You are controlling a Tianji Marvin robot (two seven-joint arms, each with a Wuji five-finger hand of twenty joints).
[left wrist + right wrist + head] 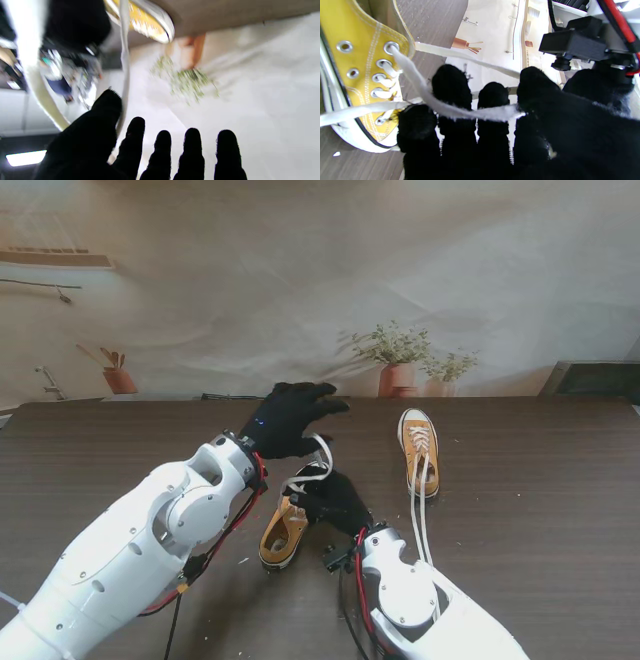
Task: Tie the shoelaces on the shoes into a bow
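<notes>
Fingers of my right hand are curled narrow, with one flat white cotton lace running across the three middle ones and pinched at its end between the thumb and the nearest finger; I read that as a hold on the lace. A second strand passes just beyond the fingertips, leaving the top eyelet of the mustard-yellow canvas sneaker, which stands upright against the outer finger on the dark wood-grain bench.

My left hand is spread wide, four fingers apart and the thumb raised. A lace strand hangs slack beside the thumb tip, touching or nearly so; whether anything pinches it I cannot tell, the picture being blurred.

From the stand view, that left hand hovers beyond the shoe, the right over its lacing. A second yellow sneaker stands well apart from both hands, its laces trailing loose.

I judge the lace soft, limp, light and a little fuzzy, so it grips well but sags. The shoe is light and will drag if pulled. Best hold: pinch near the free ends, keeping tension.
</notes>
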